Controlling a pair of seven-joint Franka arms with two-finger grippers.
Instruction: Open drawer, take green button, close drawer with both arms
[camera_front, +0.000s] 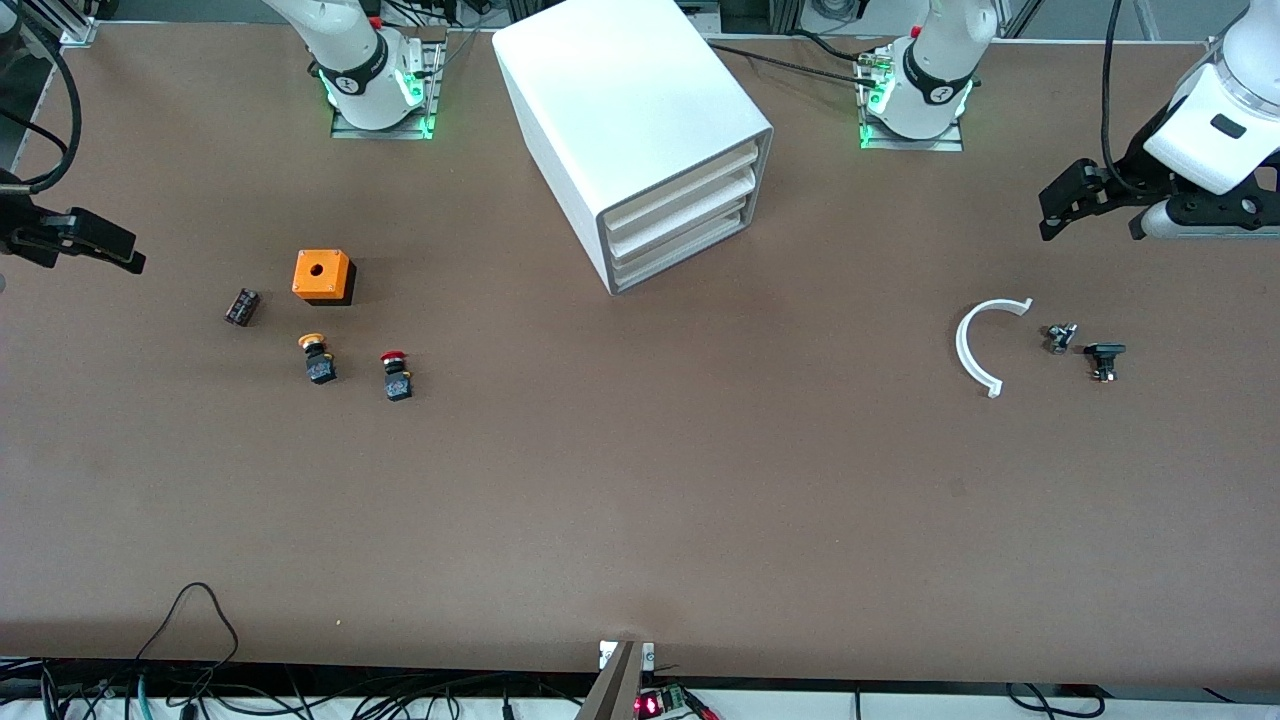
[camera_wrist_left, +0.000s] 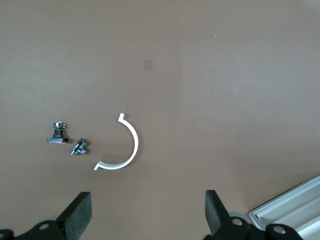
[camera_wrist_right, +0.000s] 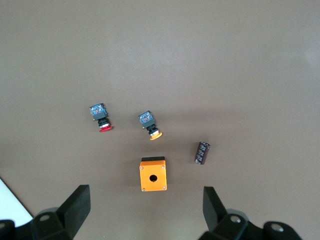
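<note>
Starting nearest the front camera, I see the red-capped button (camera_front: 396, 374) and the yellow-capped button (camera_front: 317, 357) lying toward the right arm's end of the table, with the small dark cylinder (camera_front: 241, 306) and the orange box (camera_front: 323, 276) a little farther back. Toward the left arm's end lie the white curved clip (camera_front: 978, 345) and two small dark fittings (camera_front: 1084, 349) beside it. Farther still stands the white cabinet (camera_front: 630, 130), all three of its trays pushed in; the drawer (camera_front: 682, 250) I need is the bottom one, shut, so the green button is out of sight, and I judge it is inside. The left gripper (camera_front: 1092, 213) hovers high over its end of the table, fingers spread wide and empty; the right gripper (camera_front: 70, 240) hangs likewise over its own end, wide and empty. Nothing has begun. To open well, I would bring one arm low to the bottom front, hook only that tray and not the one above, pull straight along the cabinet's skewed axis, and I would steady the cabinet with the other arm so it does not slide.
</note>
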